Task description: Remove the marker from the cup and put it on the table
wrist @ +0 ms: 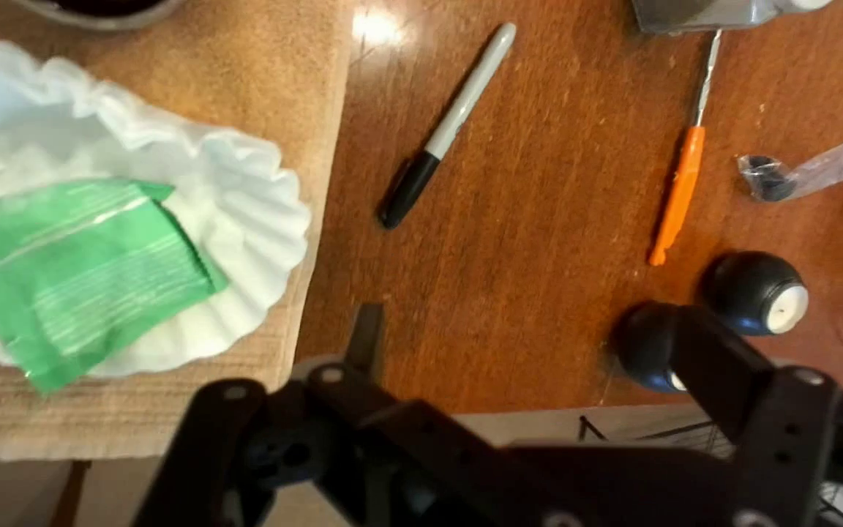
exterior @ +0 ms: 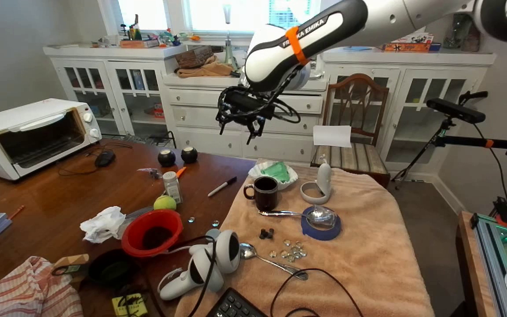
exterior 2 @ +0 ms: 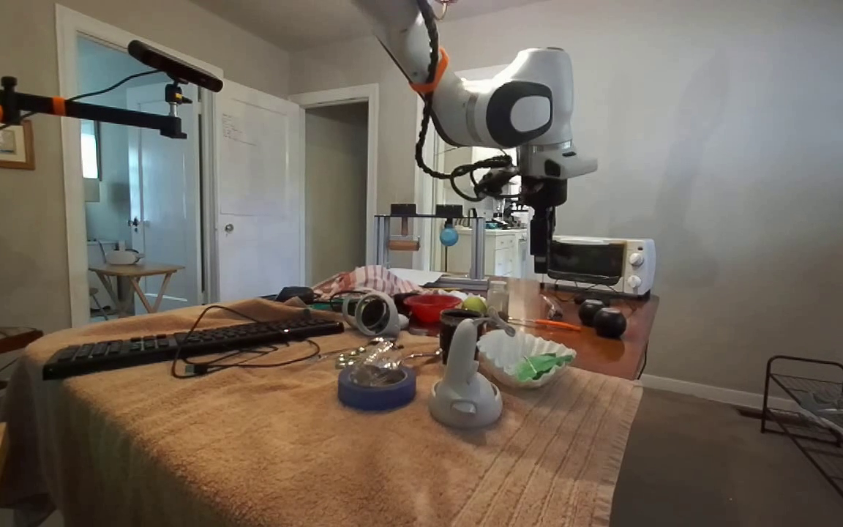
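Observation:
The marker [exterior: 222, 186], grey with a black cap, lies flat on the bare brown wood of the table [exterior: 218, 165]. It also shows in the wrist view [wrist: 451, 124], beside the edge of the peach-tan cloth. The dark cup [exterior: 266, 193] stands upright on the cloth, a little apart from the marker; no stick rises out of it. In the wrist view only the cup's rim [wrist: 110, 22] shows at the top left corner. My gripper [exterior: 236, 136] is open and empty, high above the table's far edge. Its fingers [wrist: 527, 311] are wide apart in the wrist view.
A white paper bowl [exterior: 291, 178] with a green packet sits behind the cup. A grey controller [exterior 2: 465, 395], blue tape [exterior 2: 377, 391] and spoons lie nearby. Two black round holders [exterior: 166, 157], an orange tool [wrist: 677, 194], a white bottle [exterior: 172, 185] and a red bowl [exterior: 130, 240] stand around.

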